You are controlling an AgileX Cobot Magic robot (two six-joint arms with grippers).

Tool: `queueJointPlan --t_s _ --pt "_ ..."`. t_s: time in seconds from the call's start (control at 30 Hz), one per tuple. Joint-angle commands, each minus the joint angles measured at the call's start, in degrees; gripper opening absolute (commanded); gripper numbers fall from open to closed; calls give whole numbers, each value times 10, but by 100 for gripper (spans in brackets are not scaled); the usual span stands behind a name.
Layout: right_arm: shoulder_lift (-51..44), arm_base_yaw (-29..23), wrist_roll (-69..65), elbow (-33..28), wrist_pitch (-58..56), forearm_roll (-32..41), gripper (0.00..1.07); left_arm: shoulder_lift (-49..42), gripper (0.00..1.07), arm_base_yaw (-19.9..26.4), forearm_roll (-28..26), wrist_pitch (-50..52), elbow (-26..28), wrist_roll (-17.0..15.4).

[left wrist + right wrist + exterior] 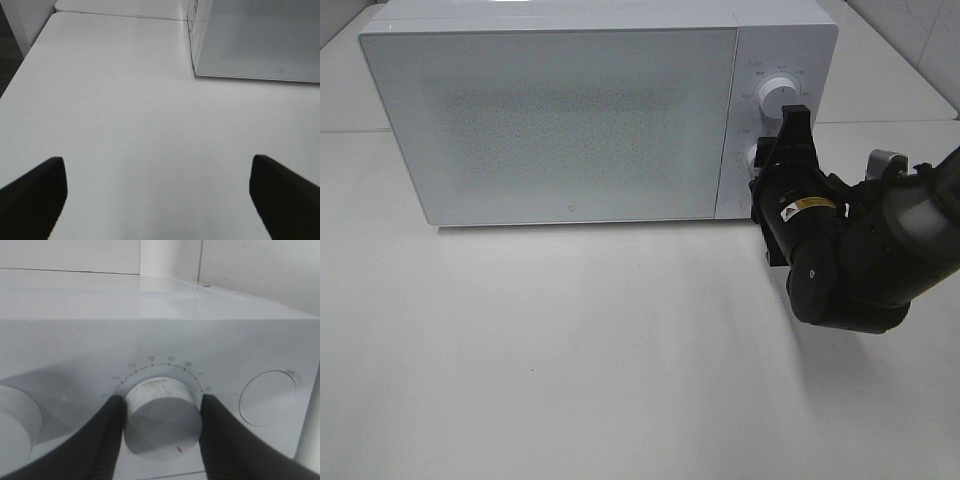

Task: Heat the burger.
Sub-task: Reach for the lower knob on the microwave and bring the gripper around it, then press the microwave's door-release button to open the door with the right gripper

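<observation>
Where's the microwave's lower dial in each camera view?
Exterior high: lower dial near the microwave's right edge, partly behind the right tool.
Left wrist: not in view.
Right wrist: centre, between the tool's fingers.
Shared landmark: the microwave, seen in all three.

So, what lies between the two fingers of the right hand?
A white round dial on the microwave, ringed by numbers. The fingers of the right hand sit against its two sides. The right wrist view shows it.

lab test bench | bare white table (570,350) | lone white microwave (560,110) | tiled wall (920,30)
</observation>
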State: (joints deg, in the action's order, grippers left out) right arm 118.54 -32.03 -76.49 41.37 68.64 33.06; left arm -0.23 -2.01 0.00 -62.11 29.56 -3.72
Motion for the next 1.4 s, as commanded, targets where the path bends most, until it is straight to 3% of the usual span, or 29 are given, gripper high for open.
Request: queueJointPlan --t_s 0.03,0.1,0.2,0.27,0.37,0.83,1.1,1.2,1.4 --pt "-6 -5 9 25 134 -92 6 -6 91 2 -7 10 0 2" --pt "-6 -5 21 25 134 -74 14 -6 91 2 -7 10 0 2" --pt "-6 -5 22 25 134 -65 18 -6 91 2 -7 10 0 2" --pt "-6 -5 24 24 134 -48 31 -6 91 2 -7 10 0 2" --pt "-6 -5 30 24 134 -43 39 -6 91 2 -7 10 0 2" --pt "-9 -5 32 3 135 -17 48 -6 91 2 -7 10 0 2" --pt "-10 -5 24 -21 135 -19 66 -6 91 2 -7 10 0 2" --pt "-12 -5 14 -33 135 -37 74 -6 91 2 -7 10 0 2" --pt "-38 -5 32 -61 135 -105 76 -6 91 2 -7 10 0 2"
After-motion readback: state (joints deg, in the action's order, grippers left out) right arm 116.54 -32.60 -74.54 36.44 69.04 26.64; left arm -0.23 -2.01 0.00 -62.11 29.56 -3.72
